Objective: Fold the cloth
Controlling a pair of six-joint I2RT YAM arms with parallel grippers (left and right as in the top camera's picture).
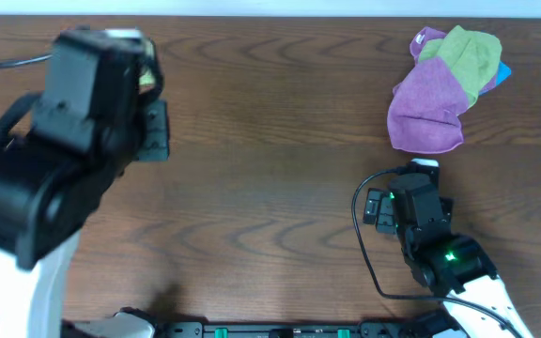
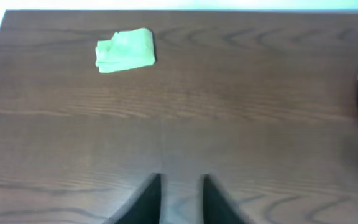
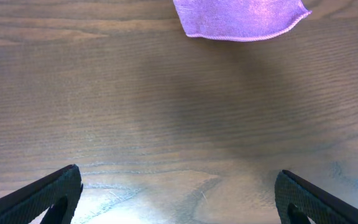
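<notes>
On the far left of the table (image 2: 185, 124), the cloth (image 2: 125, 50) lies in a small folded bundle, all by itself, with nothing touching it. From above I cannot find it properly. The big left arm (image 1: 54, 160) seems to be over that spot. The left claw (image 2: 182, 186) hangs nearer than the cloth. Its two fingers are a little way apart with only bare wood between them, so it holds nothing. I think the fold is done, but the edges on the bundle's left side do not line up neatly. That soft stack could flop open if the left arm dips low or swings across it. A finger could also catch a loose corner and drag the cloth out of shape. Over on the right, the right claw (image 3: 179, 193) is wide apart and empty, pointing at the purple cloth (image 3: 241, 18) near it. If it moves forward and shuts, it could grab the wrong cloth. Further right, the duller green cloth (image 1: 463, 52) is bunched with the purple one and could get pulled along too.
</notes>
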